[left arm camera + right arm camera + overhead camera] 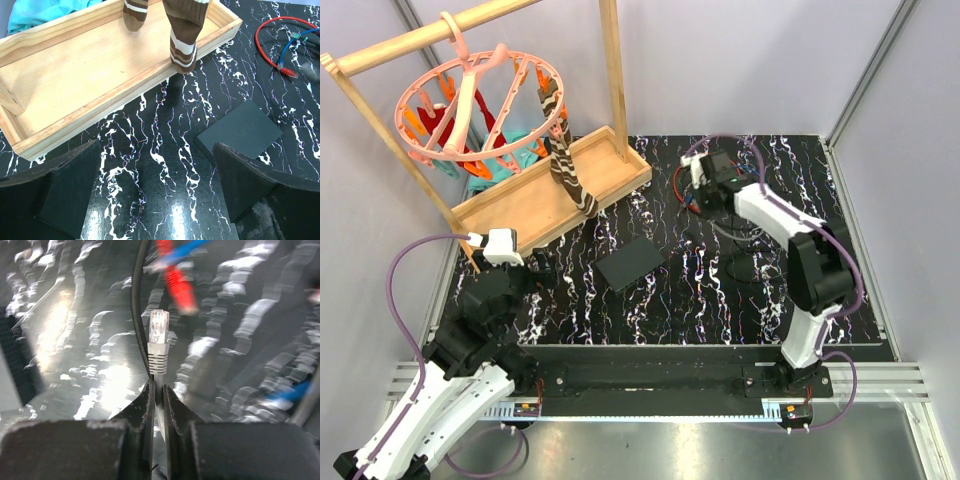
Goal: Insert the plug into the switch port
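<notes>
Right fingers [150, 400]: pressed nearly together, pinching the grey boot just behind the plug [159, 327]. The plug is clear plastic and points straight away from the fingers, over the surface [720, 310], which is black with white veining. A black braided cord [136, 300] runs alongside it. Just beyond are a red cable [177, 287] and a blue cable [175, 251], both blurred.

From overhead, the right arm reaches to the far right part of the surface, with its fingers over that cable tangle.

Left fingers [67, 187]: spread wide, nothing between them, low over the surface at the near left.

Switch [630, 262]: a flat matte black box lying mid-surface, turned at an angle. It is well apart from the plug and nearer the left arm. In the left wrist view it sits just past the right-hand finger, not touching it. I cannot make out the port along its edge in any view.

Farther out, far left: a wooden tray [535, 205] under a wooden rail. A pink ring hanger [480, 100] on the rail carries orange and red pegs. A brown-and-white striped sock [567, 165] hangs from the ring, its toe reaching down over the tray's near rim. A teal cloth [30, 15] lies just beyond the tray's back rim.
</notes>
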{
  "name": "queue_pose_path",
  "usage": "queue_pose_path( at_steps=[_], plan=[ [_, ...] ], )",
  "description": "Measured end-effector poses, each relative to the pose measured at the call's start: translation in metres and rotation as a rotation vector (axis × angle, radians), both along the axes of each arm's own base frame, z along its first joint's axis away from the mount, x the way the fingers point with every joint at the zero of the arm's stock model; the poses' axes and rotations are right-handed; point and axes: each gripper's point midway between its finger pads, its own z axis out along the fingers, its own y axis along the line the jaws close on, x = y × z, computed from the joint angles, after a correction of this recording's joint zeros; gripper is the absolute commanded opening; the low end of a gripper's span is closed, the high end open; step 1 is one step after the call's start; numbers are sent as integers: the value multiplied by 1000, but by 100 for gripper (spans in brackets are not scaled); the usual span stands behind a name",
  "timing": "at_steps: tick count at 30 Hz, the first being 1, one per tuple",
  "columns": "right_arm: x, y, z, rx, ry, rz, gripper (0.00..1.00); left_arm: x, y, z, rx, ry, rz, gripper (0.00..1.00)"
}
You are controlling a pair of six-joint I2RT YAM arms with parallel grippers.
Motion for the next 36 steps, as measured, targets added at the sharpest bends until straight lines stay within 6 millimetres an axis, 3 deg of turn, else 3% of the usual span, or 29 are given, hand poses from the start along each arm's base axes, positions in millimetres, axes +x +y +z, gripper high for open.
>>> queue_pose_path(
  at_steps=[4,8,11,13,14,16,20,22,25,28,31,33,34,36],
  plan=[
    [18,-39,50,-11,-91,-92,10,0,0,0,2,0,-1,99],
    [35,-70,122,2,-245,-181,10,0,0,0,5,0,-5,99],
    [33,-72,163,58,-330,-196,9,0,-1,-1,6,2,-7,99],
    [24,-63,173,125,-337,-173,4,0,-2,-1,6,4,-12,99],
    [18,-56,171,168,-324,-163,0,0,-2,-1,6,5,-13,99],
    [2,-44,146,231,-262,-142,0,0,-3,-1,5,5,-16,99],
    [-51,-35,50,285,13,-168,0,0,-4,-1,4,7,-23,99],
    [-76,-38,22,273,112,-193,0,0,-4,-1,3,7,-25,99],
    [-86,-41,23,273,129,-213,0,1,-7,-3,6,16,-34,99],
    [-79,-44,69,299,21,-214,0,2,-11,-6,15,29,-53,99],
    [-62,-44,152,362,-178,-204,0,2,-13,-7,19,37,-65,99],
    [-57,-43,217,424,-320,-187,0,2,-14,-8,18,37,-70,99],
    [-60,-42,258,471,-408,-174,0,2,-14,-8,18,37,-72,99],
    [-67,-42,283,505,-458,-162,0,2,-15,-8,18,37,-75,99]
  ],
)
